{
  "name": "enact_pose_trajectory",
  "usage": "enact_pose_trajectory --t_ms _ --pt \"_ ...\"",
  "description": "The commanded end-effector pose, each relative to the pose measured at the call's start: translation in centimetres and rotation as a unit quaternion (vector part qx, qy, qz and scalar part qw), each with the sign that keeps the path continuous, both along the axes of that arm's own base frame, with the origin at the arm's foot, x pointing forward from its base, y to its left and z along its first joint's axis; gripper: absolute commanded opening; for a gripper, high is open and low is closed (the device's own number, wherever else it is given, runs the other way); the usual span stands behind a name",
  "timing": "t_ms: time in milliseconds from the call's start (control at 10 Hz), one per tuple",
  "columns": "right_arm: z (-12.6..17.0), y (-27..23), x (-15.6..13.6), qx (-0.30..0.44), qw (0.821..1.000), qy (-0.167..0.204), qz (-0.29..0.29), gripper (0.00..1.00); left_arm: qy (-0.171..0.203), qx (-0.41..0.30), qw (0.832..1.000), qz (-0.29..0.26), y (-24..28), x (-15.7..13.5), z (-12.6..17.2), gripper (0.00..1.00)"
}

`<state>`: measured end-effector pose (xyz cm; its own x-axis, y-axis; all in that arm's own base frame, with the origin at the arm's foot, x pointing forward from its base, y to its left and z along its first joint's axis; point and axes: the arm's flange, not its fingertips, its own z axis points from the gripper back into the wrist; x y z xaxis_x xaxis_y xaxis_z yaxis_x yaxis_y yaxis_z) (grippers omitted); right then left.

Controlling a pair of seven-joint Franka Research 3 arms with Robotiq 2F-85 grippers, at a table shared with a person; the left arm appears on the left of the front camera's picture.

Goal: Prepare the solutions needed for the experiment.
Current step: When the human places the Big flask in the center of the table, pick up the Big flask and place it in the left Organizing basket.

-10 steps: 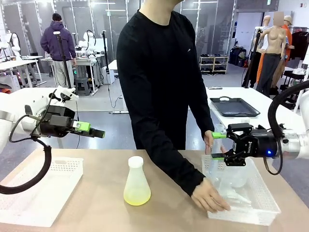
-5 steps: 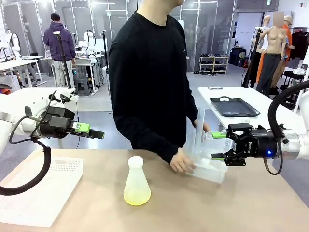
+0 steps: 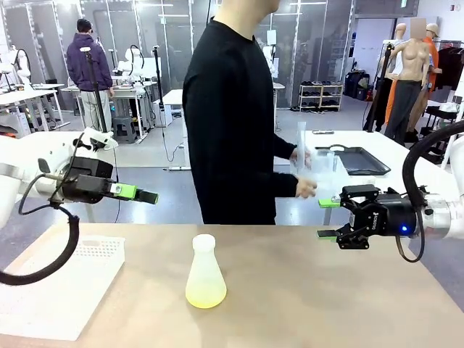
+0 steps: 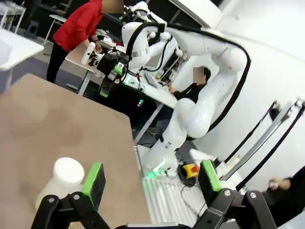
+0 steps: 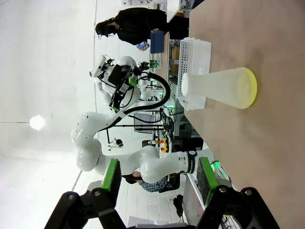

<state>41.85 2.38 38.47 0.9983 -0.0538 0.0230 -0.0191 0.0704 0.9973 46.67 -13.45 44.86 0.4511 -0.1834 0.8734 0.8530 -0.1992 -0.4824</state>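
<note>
Tan tabletop (image 3: 304,290) carries the translucent conical flask (image 3: 205,272) mid-table, pale yellow-green solutions (image 3: 206,295) shallow inside. Front view adds a white basket (image 3: 61,286) left of it. Left gripper (image 3: 148,197) and right gripper (image 3: 324,218), both spread, grasp nothing.

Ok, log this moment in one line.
left pincer: open, empty | right pincer: open, empty | conical flask: upright on table, yellow-green liquid | person's hands: holding clear tray
</note>
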Motion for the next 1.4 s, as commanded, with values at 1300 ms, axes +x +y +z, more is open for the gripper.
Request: enact_pose_trajectory --t_ms 1300 --pt "-0.1 0.1 -0.1 0.001 1.000 -0.005 -0.003 0.81 -0.311 -0.064 0.944 0.091 -4.5 8.1 -2.5 1.00"
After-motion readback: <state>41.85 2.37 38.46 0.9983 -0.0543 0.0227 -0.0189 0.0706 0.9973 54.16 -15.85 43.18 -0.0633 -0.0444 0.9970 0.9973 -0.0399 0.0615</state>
